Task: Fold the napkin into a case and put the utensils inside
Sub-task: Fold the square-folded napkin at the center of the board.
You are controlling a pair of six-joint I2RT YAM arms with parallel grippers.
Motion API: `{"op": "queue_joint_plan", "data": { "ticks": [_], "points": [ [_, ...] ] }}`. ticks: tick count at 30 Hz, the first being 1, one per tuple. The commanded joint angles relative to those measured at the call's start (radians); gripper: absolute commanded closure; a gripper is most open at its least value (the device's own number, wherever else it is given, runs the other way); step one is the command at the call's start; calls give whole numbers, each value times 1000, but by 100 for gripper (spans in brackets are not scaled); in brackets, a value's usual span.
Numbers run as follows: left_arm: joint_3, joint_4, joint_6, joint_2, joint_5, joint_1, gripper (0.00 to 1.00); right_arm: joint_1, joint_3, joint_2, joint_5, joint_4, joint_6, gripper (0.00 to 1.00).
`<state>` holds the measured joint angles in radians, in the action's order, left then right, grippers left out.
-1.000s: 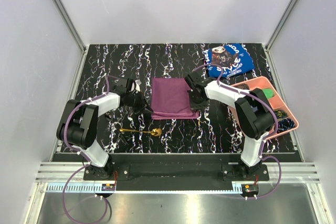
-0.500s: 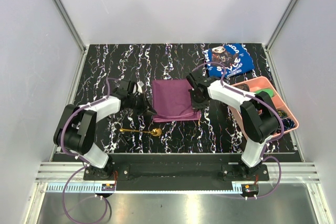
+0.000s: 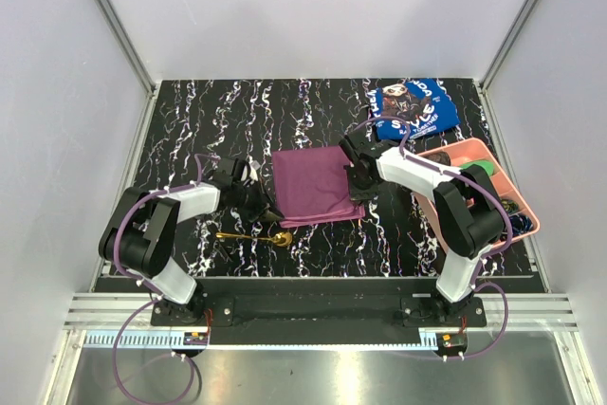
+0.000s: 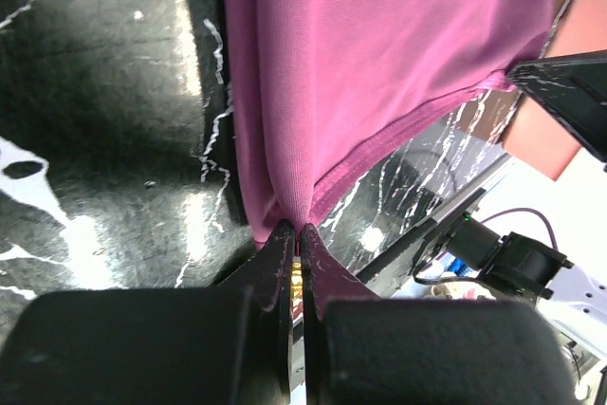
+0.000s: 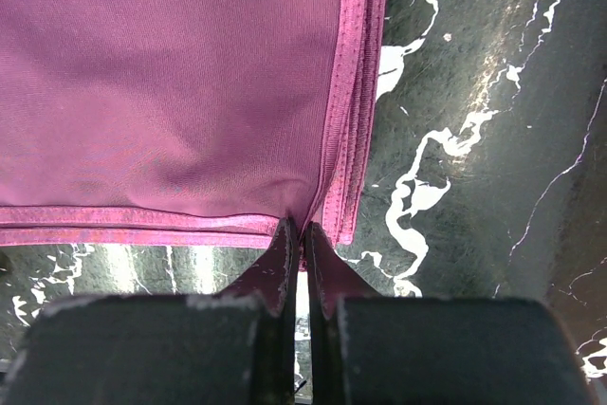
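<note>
- The napkin (image 3: 308,187) lies folded in layers near the centre of the table (image 3: 190,120). The right wrist view shows stacked hems along one edge.
- The left gripper (image 4: 296,234) is pressed together on the napkin's corner at 8 o'clock. The cloth puckers into the pinch.
- The right gripper (image 5: 296,230) is likewise clamped on the layered corner at about 4 o'clock.
- Judgement: the two opposed pinches keep the layers aligned and the cloth taut, so the next fold can travel as one piece.
- The spoon (image 3: 256,235) lies at 7 o'clock of the napkin, just beside the left gripper and outside the cloth. It is probably waiting until the case exists.
</note>
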<state>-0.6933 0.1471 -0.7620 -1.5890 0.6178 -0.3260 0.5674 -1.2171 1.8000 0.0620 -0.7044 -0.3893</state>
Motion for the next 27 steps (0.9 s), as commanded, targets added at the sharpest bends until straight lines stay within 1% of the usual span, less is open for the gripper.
{"op": "queue_joint_plan", "data": {
  "ticks": [1,6,9,12,16,21,27],
  "points": [
    [-40,-50,-25,30,54,1,100,-8,-61,-47,-2,-12,0,100],
    [-72,-23,-57,87,77,-1,100,-12,-85,-73,-11,-44,7,100],
    [-83,5,-68,156,73,-4,100,-18,-84,-102,-17,-59,9,100],
    [-60,12,-77,173,62,-24,100,-26,-78,-125,-21,-73,12,100],
    [-9,6,-73,140,56,-51,100,-34,-56,-130,-42,-73,18,100],
    [44,-46,-79,101,34,-62,100,-35,-24,-108,-45,-60,21,100],
    [28,-15,-34,61,-3,-61,100,-43,11,-85,-42,-29,29,100]
  ]
}}
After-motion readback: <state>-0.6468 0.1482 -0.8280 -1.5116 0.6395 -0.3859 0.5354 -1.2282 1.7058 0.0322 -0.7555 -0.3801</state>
